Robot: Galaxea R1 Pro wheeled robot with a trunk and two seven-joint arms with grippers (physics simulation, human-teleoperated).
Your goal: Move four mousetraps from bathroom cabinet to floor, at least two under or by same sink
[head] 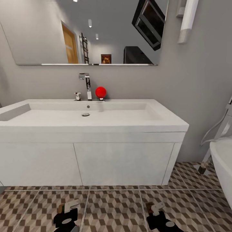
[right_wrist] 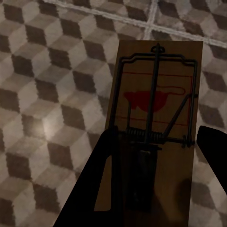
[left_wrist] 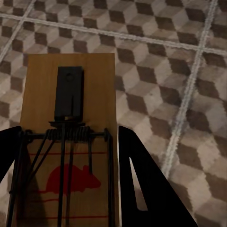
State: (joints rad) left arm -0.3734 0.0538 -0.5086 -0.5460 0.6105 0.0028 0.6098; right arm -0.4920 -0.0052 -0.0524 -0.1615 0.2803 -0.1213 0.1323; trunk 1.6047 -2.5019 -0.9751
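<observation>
From the head view, the robot is facing a white sink (head: 87, 111) on a wall-hung vanity, with a chrome tap (head: 85, 84) and a red ball (head: 101, 92) at the basin's twelve o'clock edge and a mirror (head: 87, 32) above. The patterned floor (head: 116, 206) is running under the vanity toward the robot. At seven o'clock of the picture the left claw (head: 67, 215) is hanging low over the tiles, and at five o'clock the right claw (head: 158, 216) is doing the same; each seems to be carrying something pale, though it is too small here to name.

In the left wrist view, the left claw (left_wrist: 71, 189) is closing its dark fingers on either side of a mousetrap (left_wrist: 68, 142), a tan board with a wire spring and a red mouse printed on it, held above the cube-pattern tiles (left_wrist: 170, 71).

In the right wrist view, the right claw (right_wrist: 156, 189) is gripping a second mousetrap (right_wrist: 158, 118) the same way, fingers flanking the board, with floor (right_wrist: 52, 94) beneath.

I judge the task to be midway: two traps are arriving at the sink but are not yet set down, and two more are not accounted for. Beyond the red mouse picture and faint red lines, no readable writing is showing.
</observation>
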